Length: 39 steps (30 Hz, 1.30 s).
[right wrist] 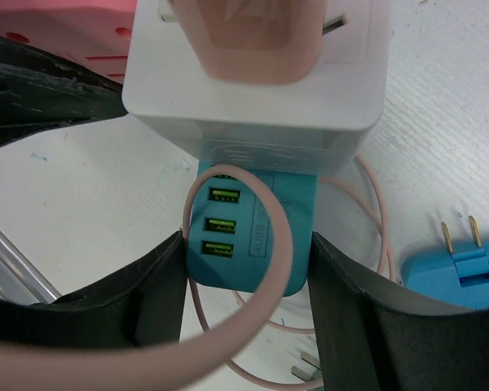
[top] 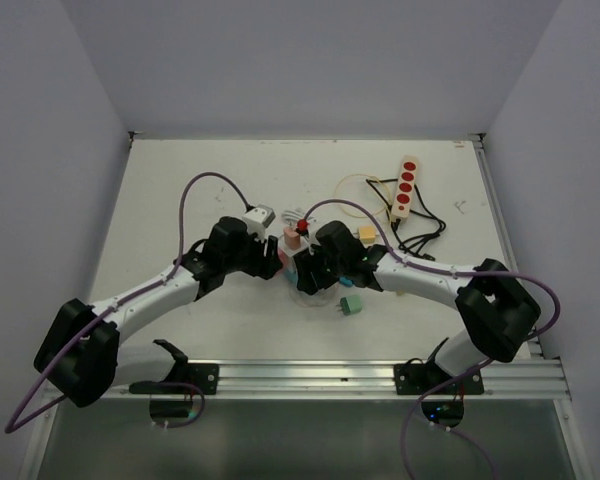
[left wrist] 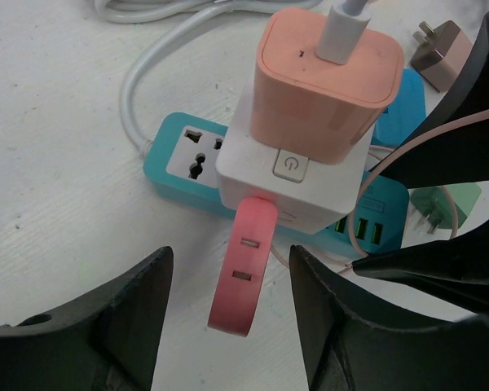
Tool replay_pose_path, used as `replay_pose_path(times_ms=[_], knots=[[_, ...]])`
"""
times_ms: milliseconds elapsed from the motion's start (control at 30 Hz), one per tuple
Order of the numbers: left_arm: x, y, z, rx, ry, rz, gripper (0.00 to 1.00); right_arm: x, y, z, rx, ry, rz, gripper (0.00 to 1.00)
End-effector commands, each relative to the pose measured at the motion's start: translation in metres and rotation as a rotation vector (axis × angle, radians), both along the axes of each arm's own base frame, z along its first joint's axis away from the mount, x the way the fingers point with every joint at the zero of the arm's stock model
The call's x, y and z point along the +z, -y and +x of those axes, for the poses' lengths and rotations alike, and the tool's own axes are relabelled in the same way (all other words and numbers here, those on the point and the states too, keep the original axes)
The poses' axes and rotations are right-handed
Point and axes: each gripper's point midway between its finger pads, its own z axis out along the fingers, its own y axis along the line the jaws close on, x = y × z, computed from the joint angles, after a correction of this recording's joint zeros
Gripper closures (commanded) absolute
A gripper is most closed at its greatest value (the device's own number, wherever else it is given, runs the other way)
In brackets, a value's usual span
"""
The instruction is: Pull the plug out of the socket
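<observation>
A teal power strip point(left wrist: 179, 155) lies at the table's middle. A white cube adapter point(left wrist: 301, 183) is plugged into it, and a peach charger plug point(left wrist: 326, 81) with a white cable sits in the adapter's top; the charger also shows in the top view point(top: 292, 240). A pink plug sits in the adapter's side. My left gripper point(left wrist: 230, 261) is open, its fingers either side of the pink plug without touching it. My right gripper point(right wrist: 246, 240) is shut on the strip's USB end point(right wrist: 244, 236). In the top view both grippers, left point(top: 268, 258) and right point(top: 308, 268), meet there.
A white strip with red sockets point(top: 405, 187) and a black cable point(top: 420, 225) lie at the back right. Loose plugs lie around: green point(top: 351, 304), yellow point(top: 367, 234), blue point(right wrist: 460, 273), brown point(left wrist: 440, 45). A pink cable point(right wrist: 285, 244) loops over the USB end. A metal rail point(top: 310, 378) runs along the near edge.
</observation>
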Motion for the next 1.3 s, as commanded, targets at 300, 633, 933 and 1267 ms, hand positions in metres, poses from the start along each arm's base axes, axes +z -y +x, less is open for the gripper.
replay_pose_path(times_ms=[300,633,933,1267], knots=[[0.021,0.019,0.01,-0.074,0.111,-0.012,0.71,0.033,-0.011,0.006,0.037,0.044,0.118,1.0],[0.024,0.011,-0.001,-0.076,0.089,0.001,1.0,0.017,0.012,0.024,-0.089,0.05,0.028,1.0],[0.025,0.005,-0.014,-0.103,0.086,0.014,1.0,-0.009,0.05,0.041,-0.222,0.04,-0.111,1.0],[0.023,-0.005,-0.021,-0.089,0.074,0.037,1.0,-0.03,0.071,0.048,-0.302,0.008,-0.212,1.0]])
